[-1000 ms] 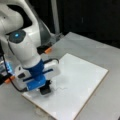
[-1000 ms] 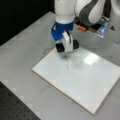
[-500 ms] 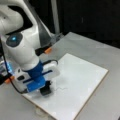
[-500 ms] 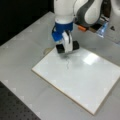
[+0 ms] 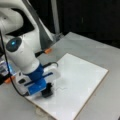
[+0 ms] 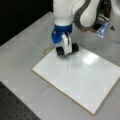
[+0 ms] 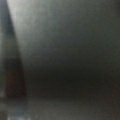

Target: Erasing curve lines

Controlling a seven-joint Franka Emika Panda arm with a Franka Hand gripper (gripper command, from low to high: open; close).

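Gripper [image 6: 66, 51] slightly lower — black eraser [image 5: 47, 91] on board [image 6: 82, 80], beside curve lines [image 5: 61, 88].

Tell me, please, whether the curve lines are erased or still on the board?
Still on: the curve lines show faintly on the whiteboard, beside the black eraser under the pincer.

A robotics lab: behind the claw [image 6: 65, 51] hangs a black backdrop [image 5: 87, 20], beneath it a grey tabletop [image 6: 22, 45] adjoining perforated black matting [image 6: 15, 107].
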